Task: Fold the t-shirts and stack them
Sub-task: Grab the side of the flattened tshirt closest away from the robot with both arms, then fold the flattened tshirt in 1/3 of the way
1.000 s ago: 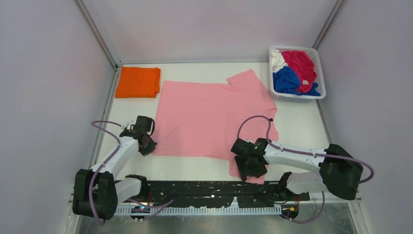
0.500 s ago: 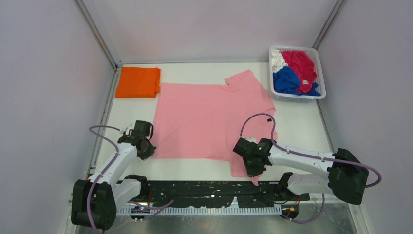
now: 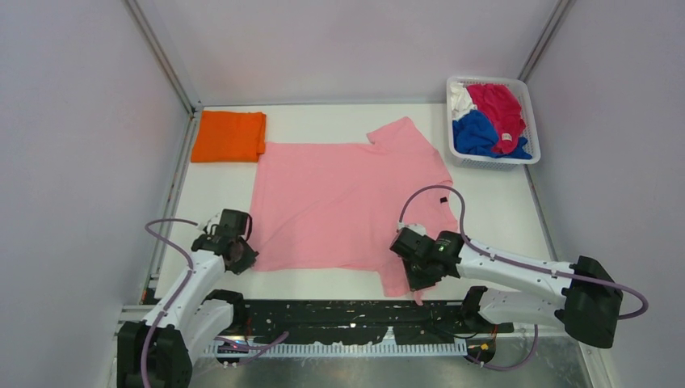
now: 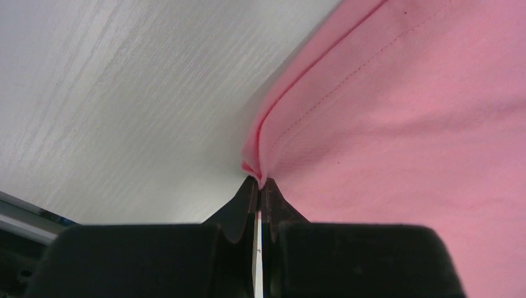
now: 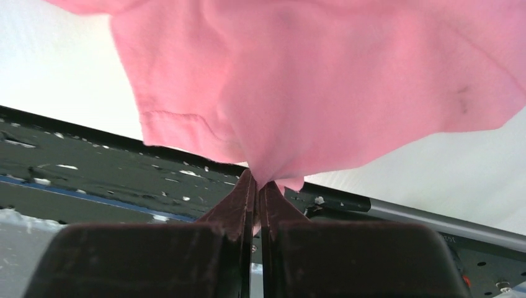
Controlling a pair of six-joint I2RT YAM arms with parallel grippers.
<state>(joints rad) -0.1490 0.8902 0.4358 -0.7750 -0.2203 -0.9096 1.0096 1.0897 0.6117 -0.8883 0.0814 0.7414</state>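
A light pink t-shirt (image 3: 343, 198) lies spread flat across the middle of the table. My left gripper (image 3: 241, 257) is shut on its near left hem corner (image 4: 255, 166), pinching a small fold. At the near right sleeve (image 5: 298, 118), my right gripper (image 3: 418, 275) is shut on the cloth and holds it just over the table's front edge. A folded orange t-shirt (image 3: 229, 136) lies at the far left. Royal blue (image 3: 475, 132), magenta-red (image 3: 497, 107) and white (image 3: 459, 97) t-shirts are bunched in the basket.
The white mesh basket (image 3: 530, 121) stands at the far right corner. A black rail with the arm bases (image 3: 347, 317) runs along the near edge. Grey walls close the left, right and back sides.
The right gripper has shut on the pink sleeve. The left gripper has drawn toward the near edge, and the pink t-shirt has slid left and nearer, pulled flatter.
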